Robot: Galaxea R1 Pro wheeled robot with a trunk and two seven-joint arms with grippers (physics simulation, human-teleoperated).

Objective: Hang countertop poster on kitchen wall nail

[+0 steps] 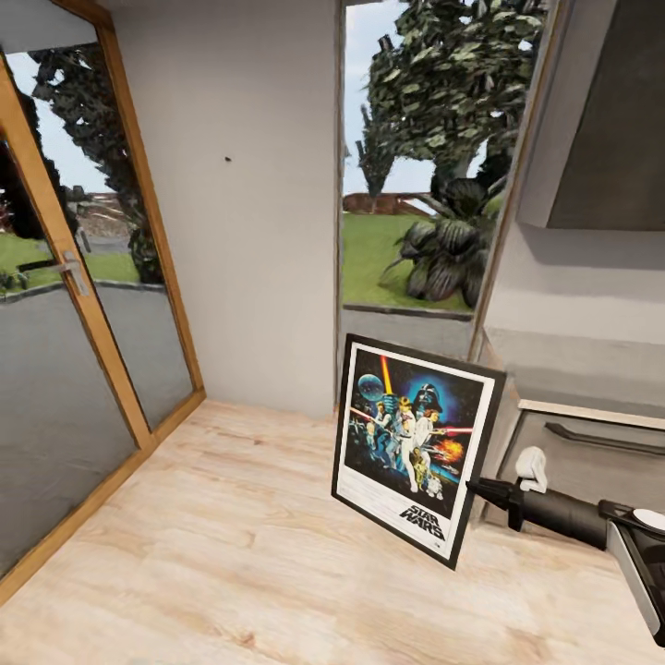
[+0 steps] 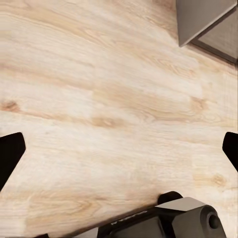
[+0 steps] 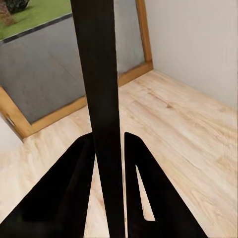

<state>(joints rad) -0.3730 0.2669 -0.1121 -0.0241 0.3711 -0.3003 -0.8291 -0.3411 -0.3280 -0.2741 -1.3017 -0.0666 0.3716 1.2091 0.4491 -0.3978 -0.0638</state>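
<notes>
- Left gripper (image 2: 119, 148) hangs over the wood plank floor (image 2: 99, 99), fingers wide apart, holding nothing.
- Wall nail (image 1: 228, 159) sits high on the grey wall.
- Poster (image 1: 412, 446) is upright, tilted, above the floor.
- Right gripper (image 1: 477, 486) clamps the poster's right edge.

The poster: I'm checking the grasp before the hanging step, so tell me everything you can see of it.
The poster is a thin, flat rectangle with a black frame, a white border, colourful figures on dark blue space and black "STAR WARS" lettering at its foot. It is upright, slightly tilted, held in the air above the wood floor with its picture side toward the head camera. The right gripper pinches its right edge; in the right wrist view its dark edge runs between the two fingers.
</notes>
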